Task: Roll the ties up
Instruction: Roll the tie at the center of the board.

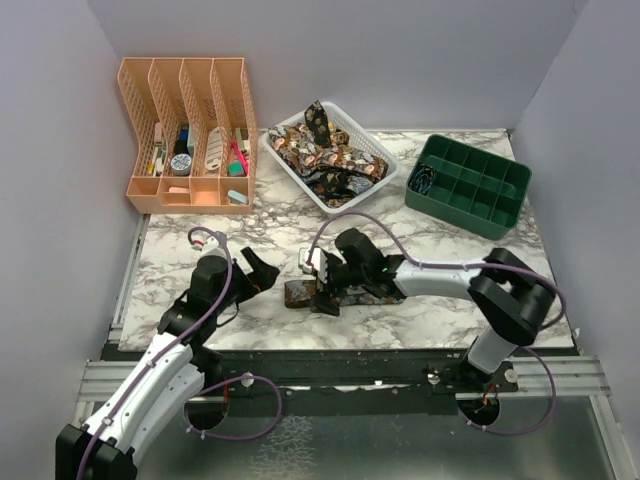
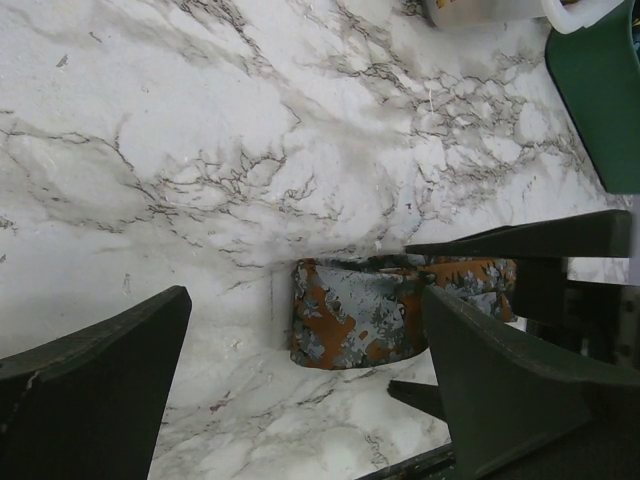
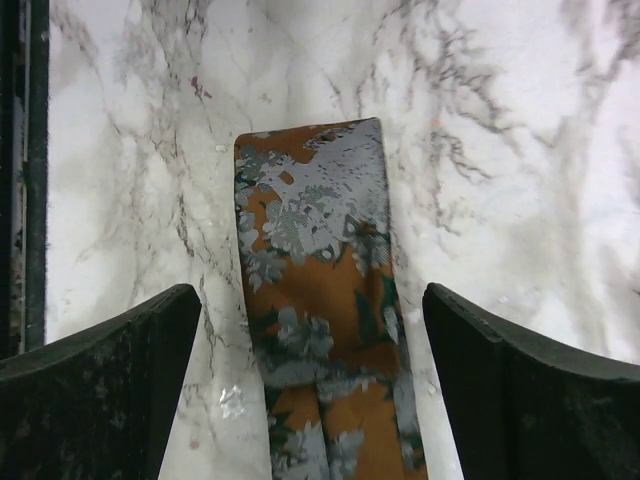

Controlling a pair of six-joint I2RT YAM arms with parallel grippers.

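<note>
Left gripper [image 1: 258, 270] and right gripper [image 1: 320, 287] both released, empty. Tie [image 3: 318, 300] seemingly barely rolled; an off-centre pinch would skew it.

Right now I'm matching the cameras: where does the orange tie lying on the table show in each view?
Top external: orange tie low centre, under the right gripper.
Left wrist: just right of centre.
Right wrist: centre, running off the bottom edge.
Shared landmark: the marble tabletop.
</note>
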